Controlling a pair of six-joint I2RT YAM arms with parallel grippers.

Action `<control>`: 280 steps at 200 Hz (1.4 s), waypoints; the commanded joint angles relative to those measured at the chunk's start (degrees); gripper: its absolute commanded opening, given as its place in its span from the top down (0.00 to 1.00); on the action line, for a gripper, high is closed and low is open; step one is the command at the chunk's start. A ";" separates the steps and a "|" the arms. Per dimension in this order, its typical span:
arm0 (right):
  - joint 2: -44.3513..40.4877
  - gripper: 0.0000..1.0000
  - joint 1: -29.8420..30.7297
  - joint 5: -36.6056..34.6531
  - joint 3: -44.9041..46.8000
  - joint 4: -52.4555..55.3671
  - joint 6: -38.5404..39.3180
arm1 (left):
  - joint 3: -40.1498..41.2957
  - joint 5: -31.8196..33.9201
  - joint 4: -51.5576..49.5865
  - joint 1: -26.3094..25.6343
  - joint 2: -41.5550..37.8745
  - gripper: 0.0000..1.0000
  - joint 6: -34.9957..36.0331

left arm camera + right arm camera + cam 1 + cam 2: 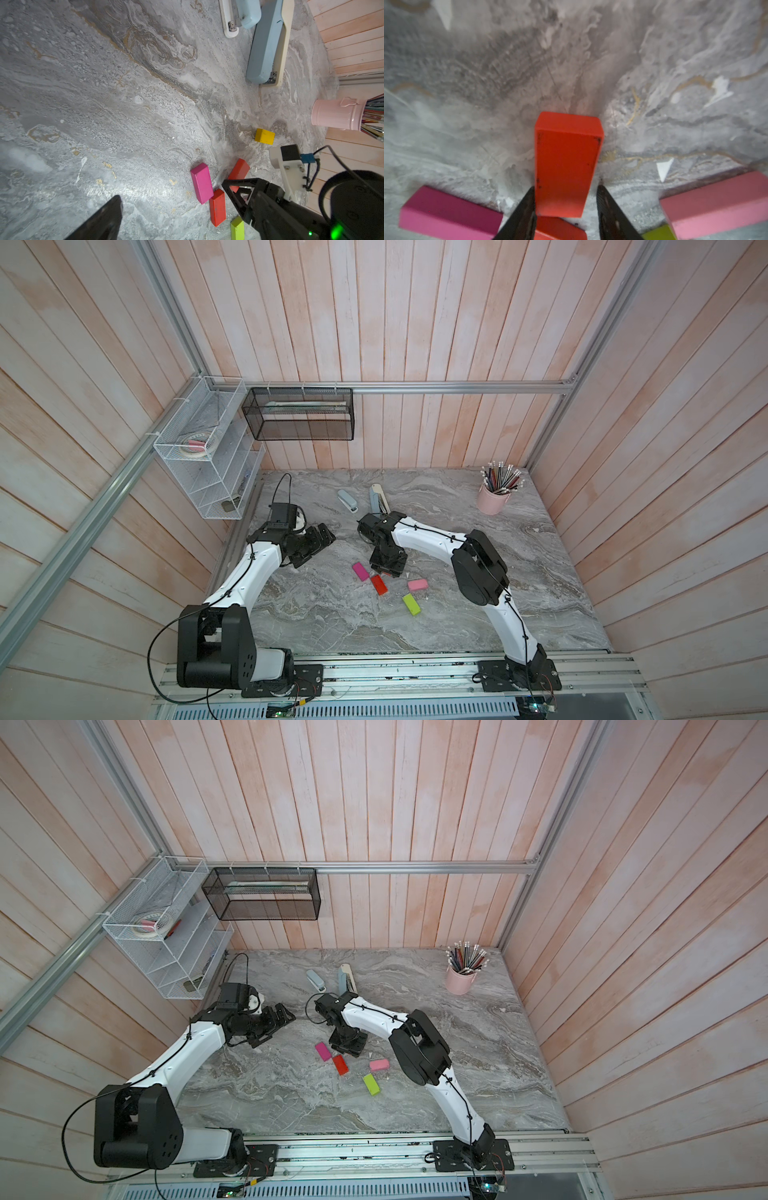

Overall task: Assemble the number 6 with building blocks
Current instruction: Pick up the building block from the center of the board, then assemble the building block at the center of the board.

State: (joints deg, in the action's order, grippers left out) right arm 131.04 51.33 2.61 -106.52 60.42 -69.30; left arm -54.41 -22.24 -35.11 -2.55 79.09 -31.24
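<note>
The table top (332, 622) looks like grey veined marble, smooth with a soft sheen. The red block (566, 164) has smooth satin paint, chipped dark along its edges. The magenta block (446, 214) and light pink block (716, 203) look matt and even. The plank walls (415, 323) are whitewashed wood, and the frame rail (457, 387) is brushed aluminium. At 10 o'clock hang a white wire-mesh basket (195, 456) and a black mesh basket (299, 431). At 1 o'clock the pink cup (332, 114) looks like ribbed painted metal. The stapler (268, 45) at 12 o'clock is smooth plastic.
</note>
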 commanded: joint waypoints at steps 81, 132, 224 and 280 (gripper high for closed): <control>-1.06 0.70 0.17 -7.89 -2.68 1.55 10.94 | -0.01 -0.42 0.18 0.49 0.72 0.00 1.37; -0.30 0.69 -0.60 -8.08 -5.48 1.92 18.55 | 0.01 -0.90 0.28 0.47 0.77 0.00 1.10; 2.44 0.67 -2.84 -5.74 -8.04 1.69 25.79 | -1.65 -0.88 0.03 0.61 1.11 0.00 0.05; 3.77 0.67 -4.72 -3.23 -7.89 0.63 28.06 | -1.40 -0.28 0.24 0.59 0.30 0.00 -0.91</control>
State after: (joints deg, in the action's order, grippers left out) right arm 132.75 47.62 -1.85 -113.43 60.60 -43.16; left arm -54.68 -22.26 -35.11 -2.24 79.59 -31.57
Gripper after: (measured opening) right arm 0.331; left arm 0.998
